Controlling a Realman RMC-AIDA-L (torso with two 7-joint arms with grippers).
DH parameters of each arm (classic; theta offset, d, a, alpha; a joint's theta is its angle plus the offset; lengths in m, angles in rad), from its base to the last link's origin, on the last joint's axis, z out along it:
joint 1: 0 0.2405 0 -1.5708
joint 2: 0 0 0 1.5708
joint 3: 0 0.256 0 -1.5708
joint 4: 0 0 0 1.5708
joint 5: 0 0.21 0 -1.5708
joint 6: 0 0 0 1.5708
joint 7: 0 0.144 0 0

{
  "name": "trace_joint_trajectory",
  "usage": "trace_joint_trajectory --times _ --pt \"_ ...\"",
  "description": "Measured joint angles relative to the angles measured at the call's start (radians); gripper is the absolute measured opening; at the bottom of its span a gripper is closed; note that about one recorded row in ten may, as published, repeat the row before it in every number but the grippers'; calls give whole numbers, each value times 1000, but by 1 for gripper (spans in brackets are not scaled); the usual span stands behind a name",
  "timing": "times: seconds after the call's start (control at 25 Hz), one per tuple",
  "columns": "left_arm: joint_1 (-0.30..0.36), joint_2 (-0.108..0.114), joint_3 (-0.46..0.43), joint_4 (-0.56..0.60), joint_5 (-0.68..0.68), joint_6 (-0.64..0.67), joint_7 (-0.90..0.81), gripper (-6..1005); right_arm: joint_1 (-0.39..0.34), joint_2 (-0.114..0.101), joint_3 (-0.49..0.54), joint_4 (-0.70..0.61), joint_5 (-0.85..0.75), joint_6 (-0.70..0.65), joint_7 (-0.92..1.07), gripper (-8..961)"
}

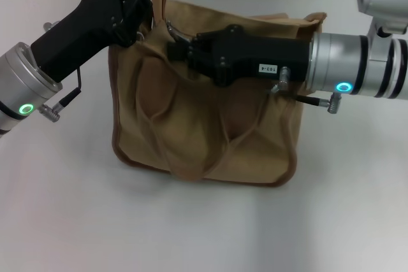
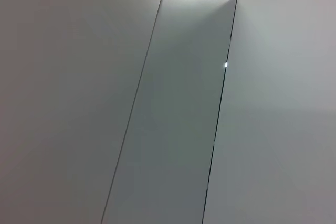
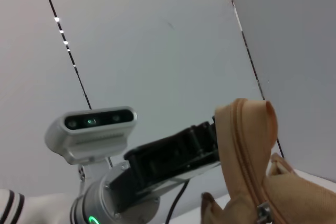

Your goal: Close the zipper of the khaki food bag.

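The khaki food bag [image 1: 204,138] stands on the white table, in the middle of the head view. My left gripper [image 1: 153,1] comes in from the left and is shut on the bag's raised top end, holding it up. My right gripper [image 1: 173,44] reaches across the bag's top from the right, its fingers shut at a small silver piece that looks like the zipper pull. In the right wrist view the zipper [image 3: 242,145] runs up the lifted end, with the silver slider [image 3: 262,212] low down. The left gripper [image 3: 207,140] grips beside that lifted end. The left wrist view shows only wall panels.
The white table [image 1: 204,234] spreads in front of the bag and to both sides. The bag's loop handle [image 1: 191,164] hangs down its near face. A grey panelled wall stands behind the table.
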Motion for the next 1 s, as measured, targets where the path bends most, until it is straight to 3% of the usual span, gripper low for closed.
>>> trace_joint_trajectory --times 0.52,0.84,1.0 --pt "0 0 0 -2 0 -2 0 44 5 -1 8 -1 -5 -8 -39 35" --pt "-1 0 0 -2 0 -3 0 44 5 0 12 -1 -3 -5 -57 94" --pt "-1 1 -3 2 -2 -3 0 45 -28 2 64 -1 3 -84 -103 121"
